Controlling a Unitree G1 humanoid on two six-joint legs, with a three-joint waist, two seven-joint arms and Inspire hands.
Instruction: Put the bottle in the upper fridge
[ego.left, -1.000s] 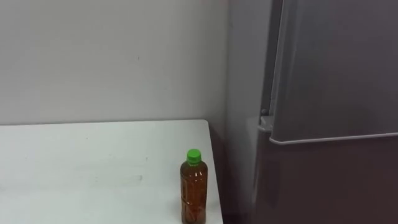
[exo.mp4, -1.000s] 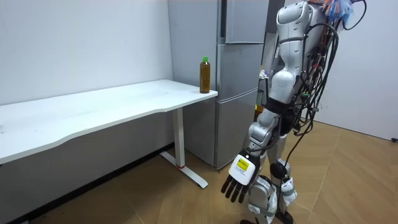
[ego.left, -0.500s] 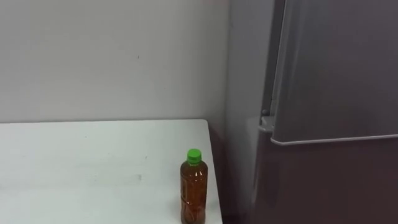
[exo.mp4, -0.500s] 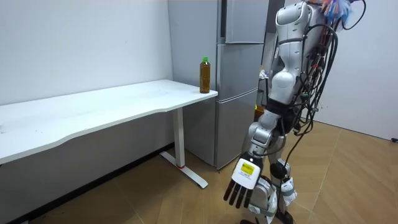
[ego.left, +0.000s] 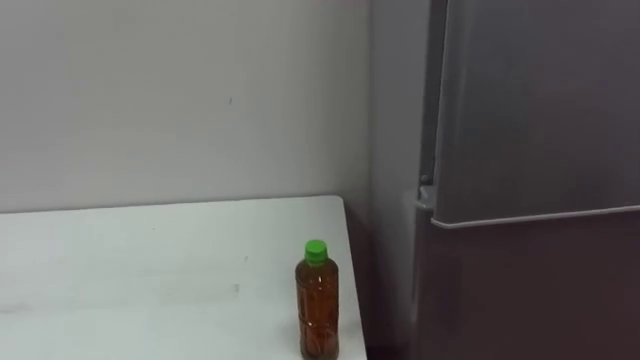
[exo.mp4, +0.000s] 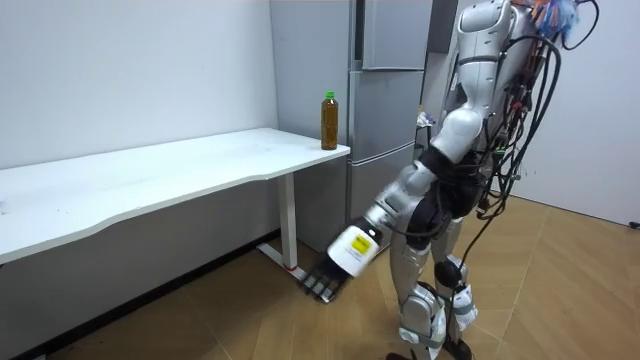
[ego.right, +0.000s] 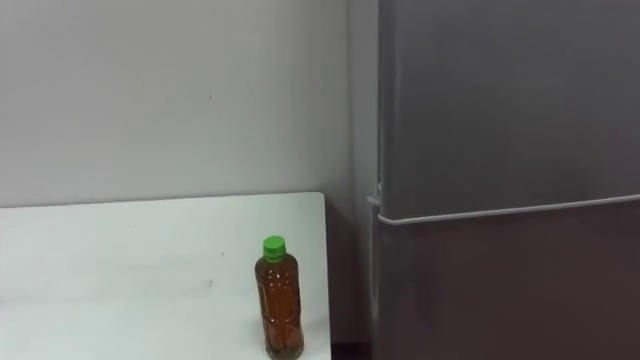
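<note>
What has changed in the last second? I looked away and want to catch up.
The left hand, fingers straight, has swung from hanging at the robot's side forward toward the table. Nothing was grasped. The bottle stays upright on the table's corner; the fridge stays shut.

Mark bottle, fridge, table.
bottle (ego.left: 317, 310): left eye view, on its amber body.
fridge (ego.left: 540, 110): left eye view, on the upper door.
table (ego.left: 150, 280): left eye view, on the bare white top.

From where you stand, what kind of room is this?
Probably a bare room set up as a kitchen corner: a grey fridge beside a long white table, with a bottle standing on it.
</note>
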